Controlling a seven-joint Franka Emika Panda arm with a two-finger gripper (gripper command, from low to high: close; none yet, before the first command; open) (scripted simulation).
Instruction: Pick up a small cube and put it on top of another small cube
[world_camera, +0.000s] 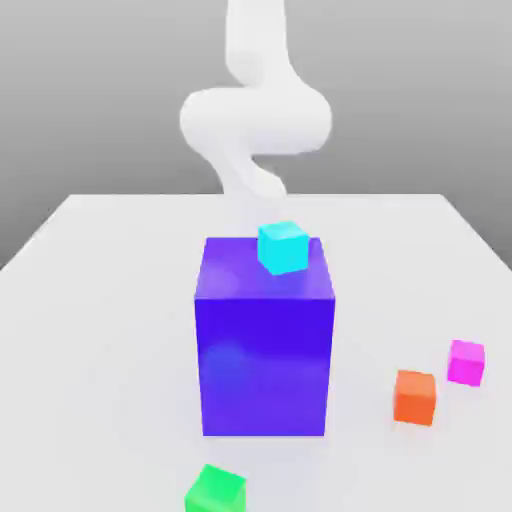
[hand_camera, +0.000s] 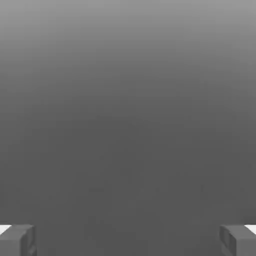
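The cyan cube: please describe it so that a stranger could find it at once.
Find the big blue block in the middle of the table. The cyan cube sits on its top, about midway between the front and back edges. The green, orange and magenta cubes all lie on the table.

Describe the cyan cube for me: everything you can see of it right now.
The cyan cube is small, plain and uniformly coloured, with a matte, plastic-like look and no markings. It sits on top of the large blue-purple block, about midway between that block's near and far edges and slightly to the exterior view's right of its middle. It is turned a little relative to the block's sides, so two side faces show. Only the block appears to touch it; the white arm rises behind it, apart from it.
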